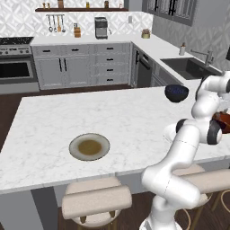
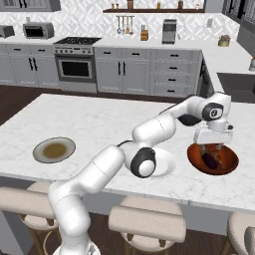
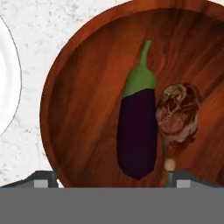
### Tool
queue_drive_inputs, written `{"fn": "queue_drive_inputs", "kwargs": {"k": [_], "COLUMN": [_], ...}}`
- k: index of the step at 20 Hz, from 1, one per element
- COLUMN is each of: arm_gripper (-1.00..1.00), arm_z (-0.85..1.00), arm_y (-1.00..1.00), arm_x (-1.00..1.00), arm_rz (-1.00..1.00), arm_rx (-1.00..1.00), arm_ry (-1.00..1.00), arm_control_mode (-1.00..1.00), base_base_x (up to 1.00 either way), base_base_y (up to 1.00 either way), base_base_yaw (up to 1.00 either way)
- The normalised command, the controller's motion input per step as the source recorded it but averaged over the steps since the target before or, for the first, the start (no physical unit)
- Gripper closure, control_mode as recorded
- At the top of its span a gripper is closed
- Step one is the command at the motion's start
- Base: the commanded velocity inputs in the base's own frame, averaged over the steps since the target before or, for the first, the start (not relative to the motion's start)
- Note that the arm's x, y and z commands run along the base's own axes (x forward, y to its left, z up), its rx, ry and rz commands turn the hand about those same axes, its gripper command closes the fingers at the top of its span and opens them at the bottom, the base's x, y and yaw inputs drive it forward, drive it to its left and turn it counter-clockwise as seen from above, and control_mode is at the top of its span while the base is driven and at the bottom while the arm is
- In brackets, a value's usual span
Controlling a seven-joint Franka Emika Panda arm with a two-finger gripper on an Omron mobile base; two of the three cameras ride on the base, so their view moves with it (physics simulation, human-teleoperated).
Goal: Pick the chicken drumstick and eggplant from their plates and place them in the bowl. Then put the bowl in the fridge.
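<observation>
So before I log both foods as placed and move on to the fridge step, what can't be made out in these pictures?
- Bowl: left base view, mostly behind the arm and cut by the right edge.
- Drumstick: hand view, bone tip meets the bottom band; right base view, too small to separate from the eggplant.
- White plate: right base view, partly behind the elbow.
- Fridge: outside the pictures.

A white marble island counter (image 1: 67,117) is set in the middle of the kitchen. Beyond it, grey cabinets (image 1: 85,65) are ranged along a patterned back wall (image 2: 89,22), with a steel oven (image 2: 75,67) built in among them. Dark wood floor (image 1: 9,105) is seen between the island and the cabinets. Cushioned stools (image 1: 94,202) are tucked under the island's near edge.
</observation>
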Motion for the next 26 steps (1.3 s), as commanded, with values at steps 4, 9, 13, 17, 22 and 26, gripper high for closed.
{"fn": "queue_drive_inputs", "kwargs": {"k": [4,9,13,17,22,26], "arm_gripper": [-1.00,-1.00,-1.00,-1.00,-1.00,-1.00], "arm_z": [-0.12,-0.20,-0.59,-0.57,-0.52,-0.52], "arm_y": [0.91,0.48,0.42,0.39,0.75,0.97], "arm_x": [-0.62,-0.31,-0.70,-0.72,-0.75,-0.46], "arm_rz": [0.00,-0.12,-0.15,-0.06,0.00,0.00], "arm_rx": [-0.14,-0.35,-0.45,-0.32,-0.34,-0.42], "arm_ry": [-0.01,-0.04,-0.32,-0.44,-0.52,-0.39], "arm_control_mode": [-1.00,-1.00,-1.00,-1.00,-1.00,-1.00], "base_base_x": [0.00,0.00,0.00,0.00,0.00,0.00], "base_base_y": [0.00,0.00,0.00,0.00,0.00,0.00], "base_base_yaw": [0.00,0.00,0.00,0.00,0.00,0.00]}}
